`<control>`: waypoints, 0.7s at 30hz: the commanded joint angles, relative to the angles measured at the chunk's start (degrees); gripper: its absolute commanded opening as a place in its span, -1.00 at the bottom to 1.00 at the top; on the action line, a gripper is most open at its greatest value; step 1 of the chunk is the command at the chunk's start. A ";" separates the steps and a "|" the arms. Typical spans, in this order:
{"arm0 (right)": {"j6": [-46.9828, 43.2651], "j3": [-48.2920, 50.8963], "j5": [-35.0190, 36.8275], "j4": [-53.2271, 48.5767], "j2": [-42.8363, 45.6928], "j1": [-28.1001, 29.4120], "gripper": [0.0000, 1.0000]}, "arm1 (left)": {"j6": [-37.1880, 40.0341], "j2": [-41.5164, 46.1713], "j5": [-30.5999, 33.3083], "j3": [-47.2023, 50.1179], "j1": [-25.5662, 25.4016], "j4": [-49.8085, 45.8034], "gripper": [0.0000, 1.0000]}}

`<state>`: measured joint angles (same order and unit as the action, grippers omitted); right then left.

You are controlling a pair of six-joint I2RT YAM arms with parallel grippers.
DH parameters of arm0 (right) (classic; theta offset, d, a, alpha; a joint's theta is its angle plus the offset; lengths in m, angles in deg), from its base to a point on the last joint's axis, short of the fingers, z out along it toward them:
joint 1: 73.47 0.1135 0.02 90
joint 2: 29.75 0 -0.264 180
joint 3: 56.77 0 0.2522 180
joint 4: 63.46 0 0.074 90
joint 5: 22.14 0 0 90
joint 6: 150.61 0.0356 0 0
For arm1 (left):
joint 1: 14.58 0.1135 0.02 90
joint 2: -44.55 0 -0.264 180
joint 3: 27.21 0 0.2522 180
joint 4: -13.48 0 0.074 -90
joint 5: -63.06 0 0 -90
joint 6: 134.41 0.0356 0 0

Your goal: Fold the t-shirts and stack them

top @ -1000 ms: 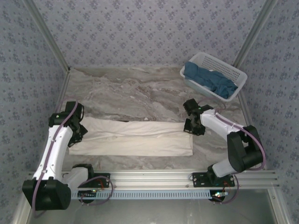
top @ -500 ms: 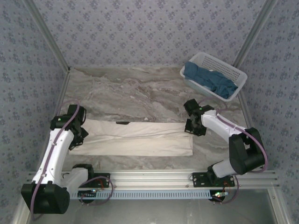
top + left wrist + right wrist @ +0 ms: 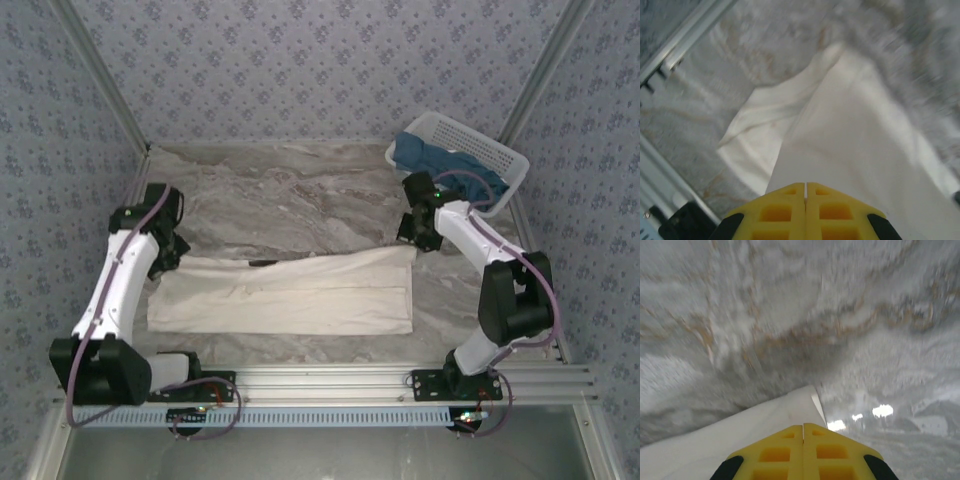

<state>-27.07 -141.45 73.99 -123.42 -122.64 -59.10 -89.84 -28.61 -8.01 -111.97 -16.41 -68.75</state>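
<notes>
- A cream-white cloth t-shirt, folded into a long band, lies across the near half of a grey-veined marble tabletop; a small dark mark on its far edge is too small to read.
- The left gripper and right gripper, yellow fingers pressed together, pinch its far corners.
- Dark teal-blue t-shirts are heaped in a white plastic lattice basket at the far right.

Open table beyond cream t-shirt, basket crowding far-right corner, walls both sides
</notes>
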 commanded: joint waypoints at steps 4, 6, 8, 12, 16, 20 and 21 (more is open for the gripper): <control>-4.17 -8.25 -5.21 -0.96 -4.49 -2.81 -1.00 | 9.28 -7.02 0.31 -13.61 0.20 3.03 -1.00; -4.87 -8.99 -5.95 -1.74 -4.97 -2.73 -1.00 | 10.59 -7.20 1.25 -14.53 -0.28 2.37 -1.00; -5.24 -7.23 -6.02 -1.71 -4.18 -2.49 -1.00 | 11.39 -5.85 2.56 -13.04 -0.72 1.52 -1.00; -3.88 1.29 -5.71 -1.05 0.69 -1.49 -1.00 | 11.06 -0.82 3.55 -5.22 -0.96 -0.46 -1.00; -1.79 10.86 -6.04 -0.09 5.08 -0.46 -1.00 | 8.96 4.06 2.57 3.57 -0.98 -1.87 -1.00; -0.29 16.03 -5.70 0.21 7.51 1.15 -1.00 | 6.11 7.73 1.89 10.17 -0.92 -3.07 -1.00; -0.01 16.76 -5.79 0.14 7.82 1.61 -1.00 | 5.55 8.37 1.81 11.62 -0.97 -3.03 -1.00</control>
<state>-28.99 -126.33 68.22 -122.52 -116.76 -58.47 -81.98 -22.49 -6.56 -102.92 -17.28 -69.32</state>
